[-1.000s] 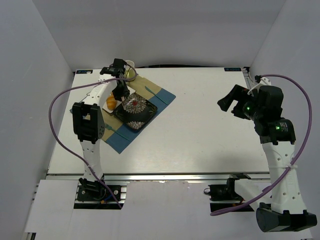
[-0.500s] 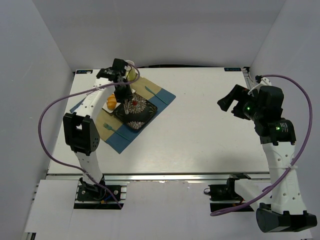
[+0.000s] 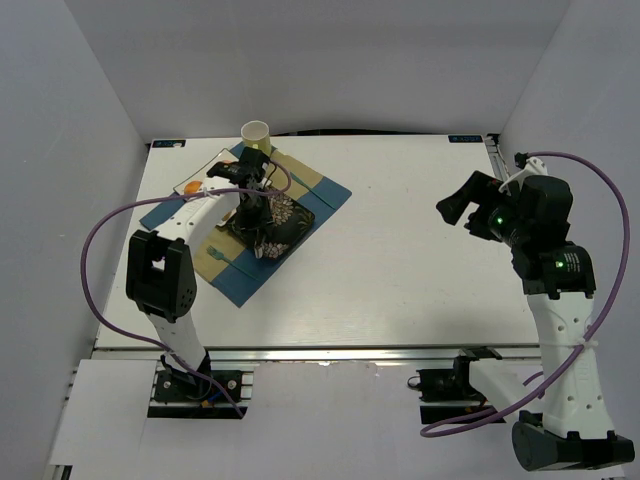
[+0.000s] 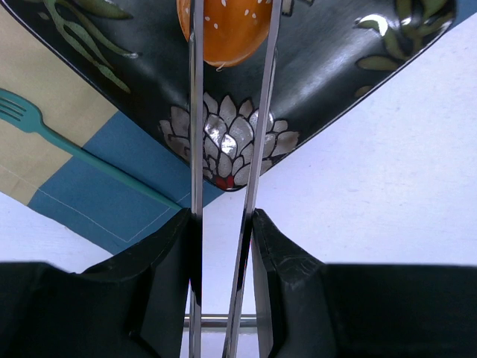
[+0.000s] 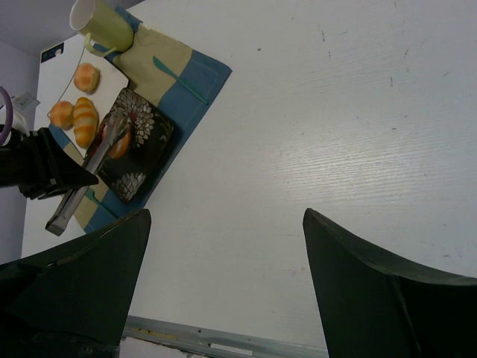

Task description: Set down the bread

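1. The left arm (image 3: pixel 160 280) reaches from the near edge up the left side of the table (image 3: pixel 420 270). Its wrist is bent over the blue and tan placemat (image 4: pixel 82 194).
2. The left gripper (image 4: pixel 223 224) is squeezed tight on a pair of metal tongs (image 4: pixel 195 112), whose two blades run straight out from between the fingers.
3. The bread (image 4: pixel 223 26), an orange seeded roll, is pinched between the tong tips, well out past the fingers. It's over the black flowery plate (image 4: pixel 335 67), but I can't tell if it's touching the plate or just above it.
4. A teal fork (image 4: pixel 45 127) lies on the mat just beside that plate.
5. The right gripper (image 5: pixel 226 216) hangs off to the right side with its fingers spread wide and nothing in them.
6. Three more rolls sit on a white plate (image 5: pixel 110 83) next to the black one.
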Motion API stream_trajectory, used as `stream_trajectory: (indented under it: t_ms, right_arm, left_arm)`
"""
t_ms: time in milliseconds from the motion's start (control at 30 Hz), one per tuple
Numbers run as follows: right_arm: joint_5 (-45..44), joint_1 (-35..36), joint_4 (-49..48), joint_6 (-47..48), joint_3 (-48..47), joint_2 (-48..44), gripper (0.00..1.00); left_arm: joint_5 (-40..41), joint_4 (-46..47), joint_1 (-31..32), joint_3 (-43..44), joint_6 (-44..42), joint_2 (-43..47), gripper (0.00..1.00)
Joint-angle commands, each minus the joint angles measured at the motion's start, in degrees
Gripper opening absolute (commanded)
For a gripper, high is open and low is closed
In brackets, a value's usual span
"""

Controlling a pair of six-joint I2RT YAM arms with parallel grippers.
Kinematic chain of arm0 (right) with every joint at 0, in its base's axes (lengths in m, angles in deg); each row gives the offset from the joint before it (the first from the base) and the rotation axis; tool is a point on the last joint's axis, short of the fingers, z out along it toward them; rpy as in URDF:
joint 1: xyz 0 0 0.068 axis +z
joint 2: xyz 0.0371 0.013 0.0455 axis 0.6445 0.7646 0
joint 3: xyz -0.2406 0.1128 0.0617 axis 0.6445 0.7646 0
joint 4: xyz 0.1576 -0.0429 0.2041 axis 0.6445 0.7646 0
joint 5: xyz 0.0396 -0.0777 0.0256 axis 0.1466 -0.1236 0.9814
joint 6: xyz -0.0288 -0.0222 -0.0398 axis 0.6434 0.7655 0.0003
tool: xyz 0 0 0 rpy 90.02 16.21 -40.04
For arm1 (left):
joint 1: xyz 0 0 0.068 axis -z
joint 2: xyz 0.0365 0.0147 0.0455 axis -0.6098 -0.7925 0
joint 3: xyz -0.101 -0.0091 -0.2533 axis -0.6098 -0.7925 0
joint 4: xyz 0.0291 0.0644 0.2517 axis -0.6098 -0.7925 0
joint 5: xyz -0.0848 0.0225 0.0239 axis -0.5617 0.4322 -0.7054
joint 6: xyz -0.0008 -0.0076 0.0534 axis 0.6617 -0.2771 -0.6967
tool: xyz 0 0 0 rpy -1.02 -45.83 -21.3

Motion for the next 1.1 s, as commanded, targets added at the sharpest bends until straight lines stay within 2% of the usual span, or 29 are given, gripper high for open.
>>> stream_trajectory:
  t_ms: [0, 133, 233, 333, 767, 833, 933, 967, 1067]
  right_arm:
    - [0.6, 0.28, -0.66, 0.01, -0.4, -1.25, 0.9]
    - [0.52, 0.28, -0.4, -0.08, -0.22, -1.52, 0.89]
    - [0.43, 0.28, -0.4, -0.08, -0.13, -1.69, 0.89]
    - [0.43, 0.28, -0.4, -0.08, -0.13, -1.69, 0.89]
    - [0.95, 0.28, -1.01, -0.69, 0.4, -1.69, 0.89]
    - [0.78, 0.27, -1.28, -0.78, 0.49, -1.69, 0.89]
    - [-0.44, 0.19, -1.28, -1.22, 0.05, -1.26, 0.89]
    - [-1.23, 0.27, -1.19, -1.57, -0.21, -1.26, 0.89]
    - [-5.8, 0.28, -0.49, -3.68, -2.15, -1.52, 0.89]
  left_arm:
    - [0.45, 2.31, -0.04, -1.21, -0.07, 3.66, 0.36]
    - [0.01, 1.79, 0.4, -1.22, -0.07, 3.31, 0.4]
    - [0.18, 0.83, 0.41, -0.78, -0.24, 3.22, 0.6]
    - [1.15, 0.12, 0.41, -0.25, -0.51, 3.66, 0.67]
    - [1.59, -4.81, 0.49, 7.83, -1.91, 6.73, 0.68]
    - [0.28, -3.32, 0.58, 8.19, -4.71, 8.83, 0.68]
    - [-5.94, 2.65, 1.02, 4.86, -8.31, 12.43, 0.65]
    - [-9.36, 5.97, 1.72, 2.33, -9.29, 13.32, 0.64]
    - [-10.98, 10.21, 5.14, -1.29, -12.63, 15.44, 0.64]
